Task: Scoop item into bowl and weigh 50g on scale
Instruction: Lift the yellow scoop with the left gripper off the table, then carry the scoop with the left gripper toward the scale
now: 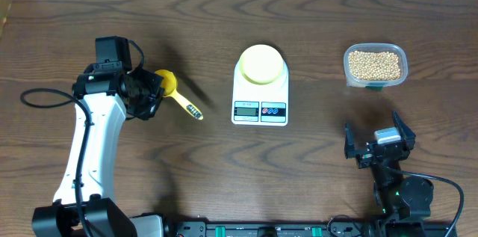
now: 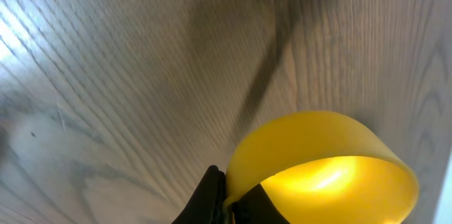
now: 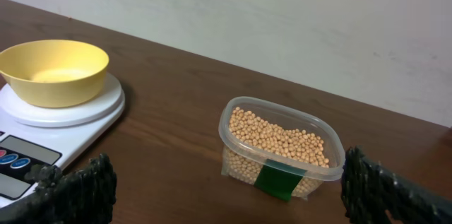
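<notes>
1. At the left of the table: left gripper, clamped tight on the scoop at the cup's rim.
2. Handle slanting away toward the scale, dark marks at its tip.
3. In the left wrist view: black fingers pinching the yellow rim, cup hollow lit from within, long shadow across the wood grain.
4. Mid-table: scale, white, with display and three coloured buttons on the near edge.
5. On its platform: bowl, pale yellow, upright, centred.
6. Far right: beans, heaped in a clear tub with a green label, well apart from the scale.
7. Near right, in front of the tub: right gripper, fingers spread wide, gripping nothing, pointed toward tub and scale.
</notes>
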Available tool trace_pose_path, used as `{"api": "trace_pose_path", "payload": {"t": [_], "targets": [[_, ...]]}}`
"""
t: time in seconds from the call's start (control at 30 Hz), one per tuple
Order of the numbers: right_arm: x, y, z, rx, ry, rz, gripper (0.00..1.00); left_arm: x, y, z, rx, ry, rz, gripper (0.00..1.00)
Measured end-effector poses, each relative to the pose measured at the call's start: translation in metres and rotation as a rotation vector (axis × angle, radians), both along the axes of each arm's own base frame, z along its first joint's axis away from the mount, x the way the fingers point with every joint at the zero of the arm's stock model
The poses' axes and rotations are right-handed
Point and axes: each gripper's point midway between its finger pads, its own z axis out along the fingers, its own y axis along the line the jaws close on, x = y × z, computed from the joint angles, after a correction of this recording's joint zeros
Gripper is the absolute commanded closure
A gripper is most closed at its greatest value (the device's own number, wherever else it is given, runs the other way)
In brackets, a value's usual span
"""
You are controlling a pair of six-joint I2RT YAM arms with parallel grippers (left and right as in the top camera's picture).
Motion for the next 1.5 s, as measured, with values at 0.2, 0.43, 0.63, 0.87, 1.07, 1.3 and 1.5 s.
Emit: {"api": "trace_pose_path", "payload": {"t": [0.2,0.43,0.63,0.87,1.07,1.3,1.5], "targets": [[0.0,0.0,0.0,0.0,0.0,0.0,0.01,0.0,-0.001,0.0,-0.031,0.013,0.062,0.92],[0.0,0.0,0.0,0.0,0.0,0.0,0.01,0.0,-0.003,0.001,-0.047,0.015,0.073,0.92],[0.0,0.0,0.0,0.0,0.0,0.0,0.01,-0.002,-0.003,0.0,-0.061,0.03,0.107,0.92],[0.0,0.0,0.0,0.0,0.0,0.0,0.01,-0.003,-0.005,0.0,-0.098,0.059,0.203,0.92],[0.0,0.0,0.0,0.0,0.0,0.0,0.01,-0.004,-0.014,0.0,-0.129,0.077,0.236,0.92],[0.0,0.0,0.0,0.0,0.0,0.0,0.01,-0.005,-0.027,0.0,-0.161,0.1,0.271,0.92],[0.0,0.0,0.0,0.0,0.0,0.0,0.01,-0.006,-0.038,0.0,-0.179,0.113,0.284,0.92]]}}
